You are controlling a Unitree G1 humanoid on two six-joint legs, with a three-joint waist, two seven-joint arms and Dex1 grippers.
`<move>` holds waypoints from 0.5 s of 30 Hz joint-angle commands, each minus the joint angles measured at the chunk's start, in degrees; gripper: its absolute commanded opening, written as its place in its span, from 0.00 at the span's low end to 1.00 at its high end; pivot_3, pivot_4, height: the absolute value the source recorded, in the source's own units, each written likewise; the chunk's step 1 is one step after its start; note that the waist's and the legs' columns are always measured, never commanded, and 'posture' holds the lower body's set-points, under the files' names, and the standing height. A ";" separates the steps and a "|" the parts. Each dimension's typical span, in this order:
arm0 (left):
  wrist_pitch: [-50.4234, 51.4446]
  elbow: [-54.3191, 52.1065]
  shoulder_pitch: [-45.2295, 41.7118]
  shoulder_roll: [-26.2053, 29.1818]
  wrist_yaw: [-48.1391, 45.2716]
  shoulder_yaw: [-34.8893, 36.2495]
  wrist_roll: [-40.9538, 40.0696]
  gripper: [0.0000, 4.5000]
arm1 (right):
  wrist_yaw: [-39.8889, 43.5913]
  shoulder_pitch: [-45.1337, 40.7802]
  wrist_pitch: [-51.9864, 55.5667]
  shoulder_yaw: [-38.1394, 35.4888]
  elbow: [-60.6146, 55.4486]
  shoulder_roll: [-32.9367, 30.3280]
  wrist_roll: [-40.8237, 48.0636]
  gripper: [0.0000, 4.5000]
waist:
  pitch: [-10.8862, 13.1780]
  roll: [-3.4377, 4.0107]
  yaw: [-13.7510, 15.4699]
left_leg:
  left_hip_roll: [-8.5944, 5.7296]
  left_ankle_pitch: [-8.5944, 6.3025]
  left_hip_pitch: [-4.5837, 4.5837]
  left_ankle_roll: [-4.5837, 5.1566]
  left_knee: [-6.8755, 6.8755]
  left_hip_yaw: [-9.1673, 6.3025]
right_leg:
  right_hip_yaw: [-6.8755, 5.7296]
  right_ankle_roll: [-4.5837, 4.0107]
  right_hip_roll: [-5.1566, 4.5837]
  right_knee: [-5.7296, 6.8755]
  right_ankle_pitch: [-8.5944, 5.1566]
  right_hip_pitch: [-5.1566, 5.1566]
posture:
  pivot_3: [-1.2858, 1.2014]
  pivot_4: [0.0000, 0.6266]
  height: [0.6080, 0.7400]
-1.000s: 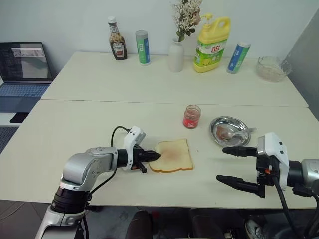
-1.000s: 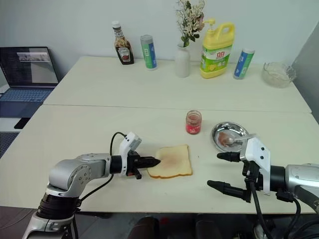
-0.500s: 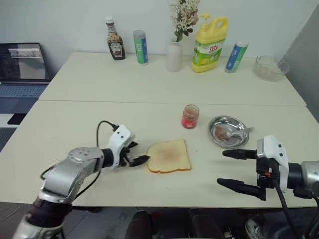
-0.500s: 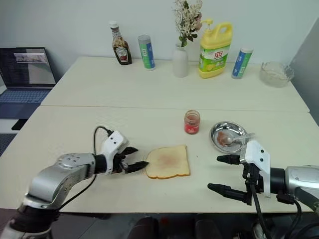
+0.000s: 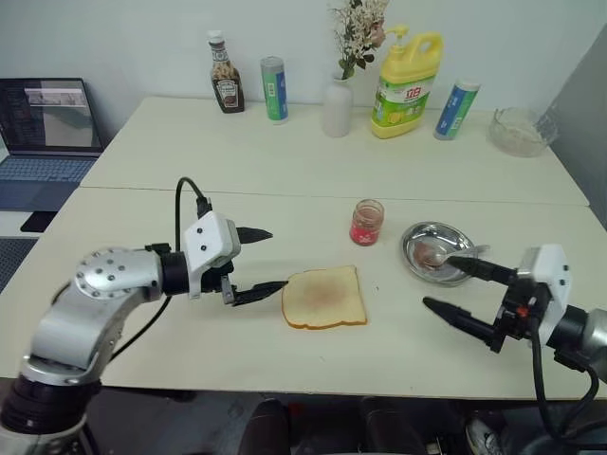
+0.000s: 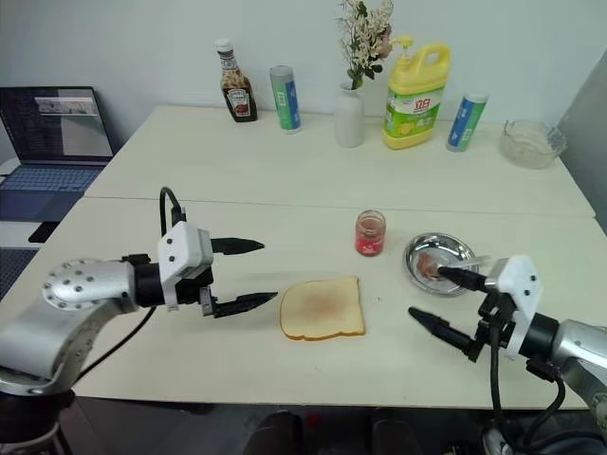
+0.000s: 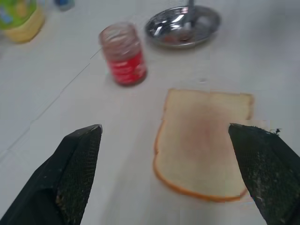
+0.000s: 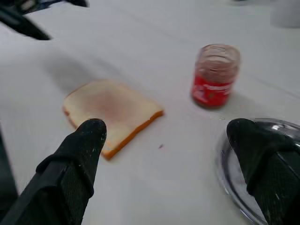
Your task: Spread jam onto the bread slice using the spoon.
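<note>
- The left gripper (image 5: 262, 262) has lifted off the table (image 5: 190, 152) beside the bread slice (image 5: 325, 298) since a second ago and opened wide, holding nothing.
- The right gripper (image 5: 462, 290) stands spread as before, empty, near the steel dish (image 5: 423, 237).
- One bread slice lies flat between the grippers, browner at its centre.
- One jam (image 5: 365, 222) jar stands just behind it, lidless, red inside.
- One spoon (image 5: 453, 254) rests in the dish.
- One brown bottle (image 5: 225, 73), one yellow jug (image 5: 404, 72) with unreadable red writing.

Nothing here reads clearly — the yellow detergent jug (image 5: 405, 83) has a green label with red characters, and the brown sauce bottle (image 5: 225, 85) a label, both too small to make out.
</note>
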 commanded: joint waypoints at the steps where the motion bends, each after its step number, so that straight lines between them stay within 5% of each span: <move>1: -0.98 -1.67 -2.24 0.07 -1.94 -1.53 -1.02 1.00 | -3.61 1.10 -0.96 -4.08 -0.73 2.68 1.18 1.00 | 0.01 -0.01 -0.11 | 0.00 0.00 0.01 0.00 0.00 0.00 | 0.00 0.02 0.00 0.01 -0.01 0.00 | 0.52 0.24 1.00; 9: -0.71 -2.21 -9.18 -1.53 -3.55 -8.15 0.40 1.00 | -18.73 0.46 3.75 -7.64 5.07 14.83 9.80 1.00 | 0.00 -0.01 -0.47 | 0.05 0.00 0.01 0.00 0.03 0.01 | 0.08 -0.01 0.08 0.03 0.01 0.00 | 0.52 0.24 1.00; 15: -2.22 -1.61 -10.96 -2.41 -3.19 -10.88 2.97 1.00 | -25.59 -6.71 2.08 -6.94 16.16 19.48 7.78 1.00 | 0.01 0.04 -0.44 | 0.06 0.00 0.02 0.01 0.02 0.01 | 0.10 0.00 0.14 0.04 -0.01 -0.02 | 0.52 0.24 1.00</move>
